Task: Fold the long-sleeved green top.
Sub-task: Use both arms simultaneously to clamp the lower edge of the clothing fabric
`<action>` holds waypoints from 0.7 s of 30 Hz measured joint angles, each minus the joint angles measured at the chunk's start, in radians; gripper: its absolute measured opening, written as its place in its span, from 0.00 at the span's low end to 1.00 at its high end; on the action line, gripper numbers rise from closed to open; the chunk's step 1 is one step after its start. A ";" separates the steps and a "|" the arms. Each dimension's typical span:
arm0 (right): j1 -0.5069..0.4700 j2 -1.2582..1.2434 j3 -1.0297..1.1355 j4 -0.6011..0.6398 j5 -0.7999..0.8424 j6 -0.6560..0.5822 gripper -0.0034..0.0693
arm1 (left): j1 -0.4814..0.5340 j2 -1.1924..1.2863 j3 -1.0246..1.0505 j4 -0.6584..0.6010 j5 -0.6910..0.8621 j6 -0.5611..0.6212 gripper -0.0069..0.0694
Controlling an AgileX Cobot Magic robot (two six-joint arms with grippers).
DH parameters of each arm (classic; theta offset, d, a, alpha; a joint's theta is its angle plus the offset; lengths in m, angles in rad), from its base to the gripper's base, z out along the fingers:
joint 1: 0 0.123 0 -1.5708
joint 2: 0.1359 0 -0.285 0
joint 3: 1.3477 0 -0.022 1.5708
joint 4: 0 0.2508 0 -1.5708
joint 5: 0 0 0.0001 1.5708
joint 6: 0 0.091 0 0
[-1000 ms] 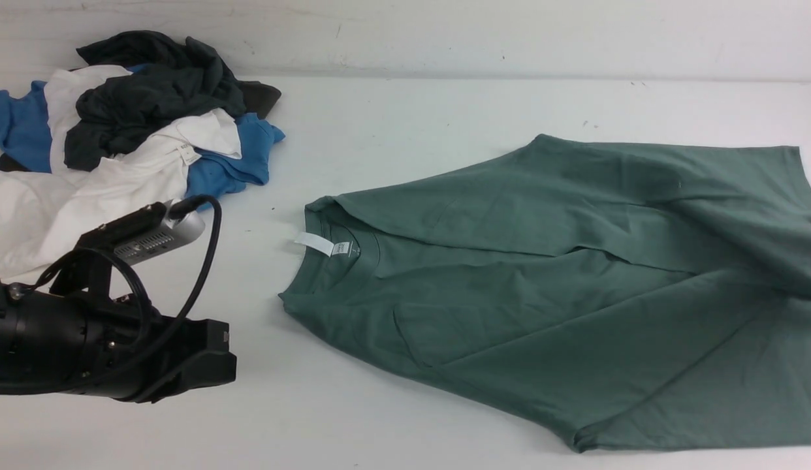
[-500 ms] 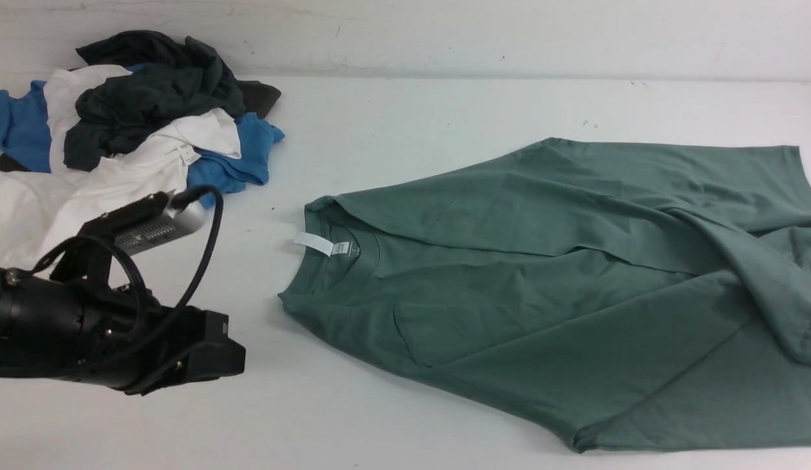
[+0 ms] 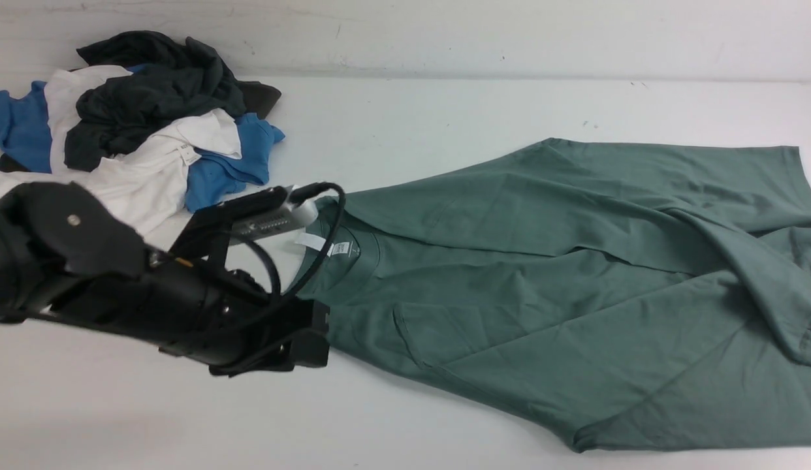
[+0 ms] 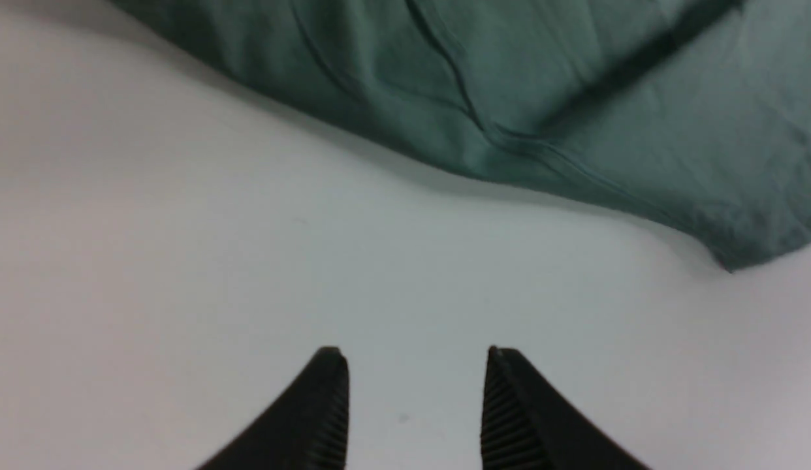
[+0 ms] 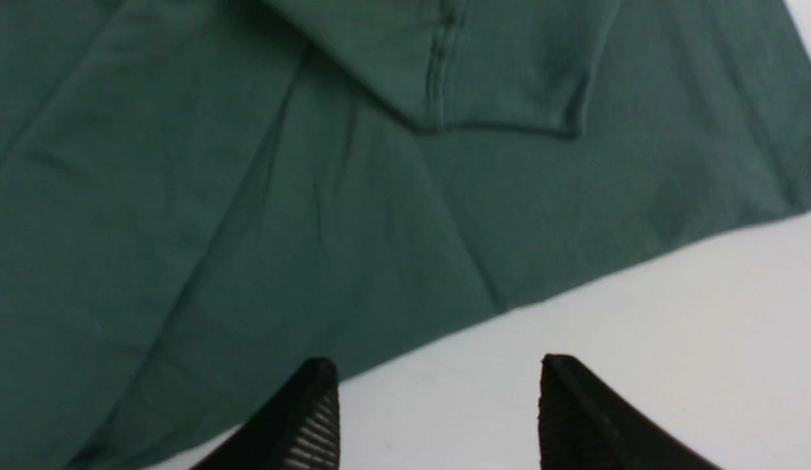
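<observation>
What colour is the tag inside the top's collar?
White. The tag shows best in the front view, against the green top.

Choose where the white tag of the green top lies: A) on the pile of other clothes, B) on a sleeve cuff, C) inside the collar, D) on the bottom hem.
C: the white tag lies inside the collar of the green long-sleeved top, not on hem or cuff.

left end effector parted; right end effector spread wide, empty
</observation>
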 joint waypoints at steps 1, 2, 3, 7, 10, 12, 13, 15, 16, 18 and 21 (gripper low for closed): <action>0.000 -0.033 0.060 0.000 0.000 -0.010 0.58 | 0.000 0.045 -0.054 0.069 -0.003 -0.050 0.45; 0.000 -0.047 0.086 0.000 -0.005 -0.013 0.58 | 0.000 0.083 -0.114 0.147 -0.003 -0.095 0.45; 0.000 -0.052 0.103 0.000 -0.013 -0.015 0.58 | 0.000 0.114 -0.148 0.190 0.002 -0.135 0.45; 0.000 -0.055 0.117 0.000 -0.049 -0.023 0.58 | -0.001 0.198 -0.264 0.322 0.056 -0.259 0.45; 0.000 -0.055 0.118 0.000 -0.086 -0.025 0.58 | -0.005 0.284 -0.336 0.392 0.101 -0.338 0.45; 0.000 -0.055 0.118 0.001 -0.096 -0.025 0.58 | -0.005 0.303 -0.349 0.403 0.102 -0.346 0.45; 0.000 -0.055 0.118 0.001 -0.109 -0.026 0.58 | -0.005 0.330 -0.366 0.417 0.102 -0.352 0.45; 0.000 -0.055 0.118 0.001 -0.120 -0.027 0.58 | -0.005 0.359 -0.382 0.420 0.101 -0.352 0.45; 0.000 -0.055 0.118 0.001 -0.124 -0.027 0.58 | -0.005 0.373 -0.388 0.420 0.095 -0.352 0.45; 0.000 -0.055 0.118 0.004 -0.127 -0.027 0.58 | -0.006 0.388 -0.392 0.420 0.088 -0.352 0.45; 0.000 -0.055 0.118 0.005 -0.134 -0.027 0.58 | -0.007 0.421 -0.392 0.417 0.054 -0.352 0.45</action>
